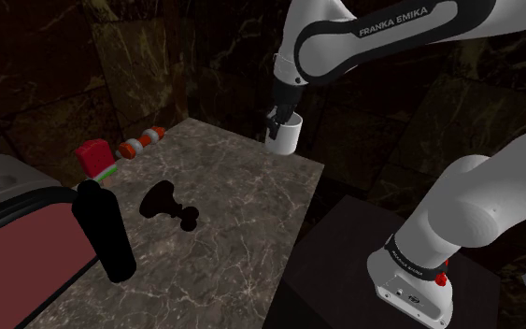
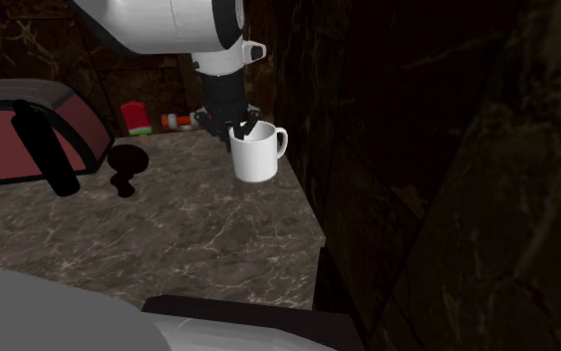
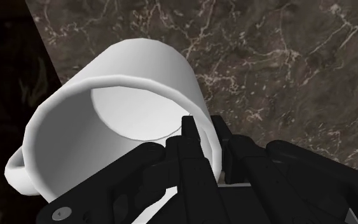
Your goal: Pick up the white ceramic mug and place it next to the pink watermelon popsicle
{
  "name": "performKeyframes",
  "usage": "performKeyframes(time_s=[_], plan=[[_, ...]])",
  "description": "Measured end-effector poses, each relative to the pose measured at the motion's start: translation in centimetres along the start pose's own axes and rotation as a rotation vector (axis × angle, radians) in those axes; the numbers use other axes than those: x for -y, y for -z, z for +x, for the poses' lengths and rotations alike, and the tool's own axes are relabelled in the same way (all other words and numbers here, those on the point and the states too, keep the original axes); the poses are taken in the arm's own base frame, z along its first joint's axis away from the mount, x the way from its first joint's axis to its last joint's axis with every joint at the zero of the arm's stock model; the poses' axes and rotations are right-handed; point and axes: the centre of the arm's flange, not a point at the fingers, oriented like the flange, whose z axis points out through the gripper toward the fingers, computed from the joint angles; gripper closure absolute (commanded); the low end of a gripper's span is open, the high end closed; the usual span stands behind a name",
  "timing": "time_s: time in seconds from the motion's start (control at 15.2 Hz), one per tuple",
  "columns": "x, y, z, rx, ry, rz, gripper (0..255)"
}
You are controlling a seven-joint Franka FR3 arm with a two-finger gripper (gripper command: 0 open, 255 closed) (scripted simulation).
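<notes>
- At the shoulder view's left, a tall black cylinder (image 1: 104,232) stands by the near edge of the marble table (image 1: 242,234). It is off the straight route and matters only if the arm swings wide or low.
- Beyond it, towards the far left corner, the pink popsicle (image 1: 93,157) with its green edge lies on the stone — this is the goal. A red-and-white striped thing (image 1: 143,141) lies close on its right, so the free ground looks to be on the popsicle's nearer side. Aim there.
- Mid-table sits a squat black goblet-shaped thing (image 1: 167,201), roughly between the carried load and the goal. Pass over or behind it with height to spare, and do not come down until clear of it.
- Right of the middle, the white mug (image 1: 287,135) hangs in the air above the table's far right edge. It is roughly upright, its handle points away from the popsicle's side, and it touches nothing below.
- The gripper (image 1: 277,119) is clamped on the mug's rim. In the wrist view one finger is inside the wall and one outside, pinching it. Such a rim pinch may let the mug swing, I judge, so travel sideways slowly and level — no wrist turns.
- To finish well, lower straight until the base meets the stone beside the popsicle, near it but not on it, and only then release.
</notes>
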Motion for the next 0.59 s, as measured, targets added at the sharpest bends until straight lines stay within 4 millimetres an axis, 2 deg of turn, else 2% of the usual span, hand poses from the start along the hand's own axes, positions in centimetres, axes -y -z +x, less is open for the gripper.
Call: performKeyframes(time_s=[0.59], plan=[[-0.2, 4.7, 0.8, 0.000, 0.000, 0.000, 255]])
